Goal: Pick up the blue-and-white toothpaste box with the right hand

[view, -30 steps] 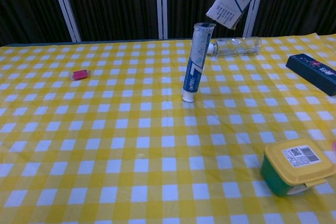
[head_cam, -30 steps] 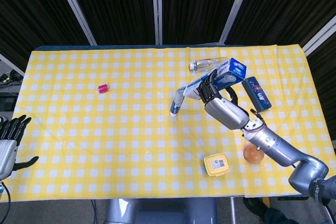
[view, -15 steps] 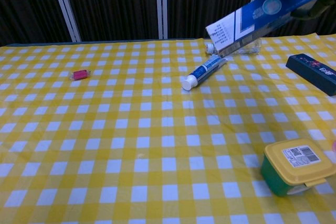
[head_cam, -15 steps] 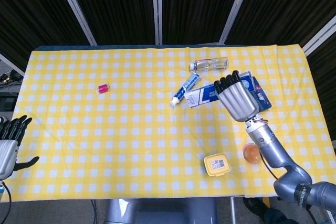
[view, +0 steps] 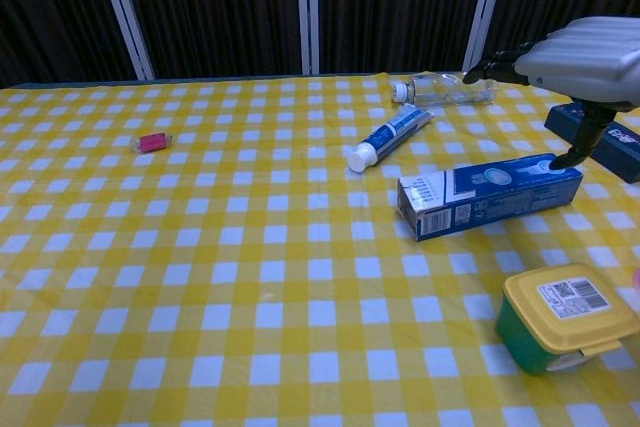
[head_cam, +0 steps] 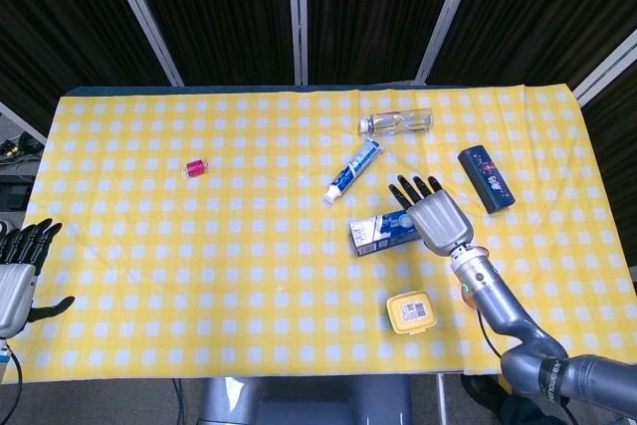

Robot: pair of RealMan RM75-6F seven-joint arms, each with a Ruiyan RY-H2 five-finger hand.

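Observation:
The blue-and-white toothpaste box (head_cam: 381,234) (view: 480,197) lies flat on the yellow checked tablecloth, right of centre. My right hand (head_cam: 435,218) (view: 590,52) hovers over its right end with the fingers stretched out and apart. Only the thumb reaches down to the box's far corner, and there is a gap between palm and box. A toothpaste tube (head_cam: 353,170) (view: 390,135) lies just behind the box. My left hand (head_cam: 18,271) hangs off the table's near left corner, fingers spread, holding nothing.
A clear bottle (head_cam: 396,122) (view: 445,89) lies at the back. A dark blue box (head_cam: 486,178) (view: 620,152) sits to the right. A yellow-lidded green container (head_cam: 410,312) (view: 565,317) stands near the front edge. A small red item (head_cam: 195,167) (view: 153,141) lies at left.
The box was held high and the tube hung out of it. The tube fell to the table, then hand and box came down and nearer. The box now lies flat, the fingers off it.

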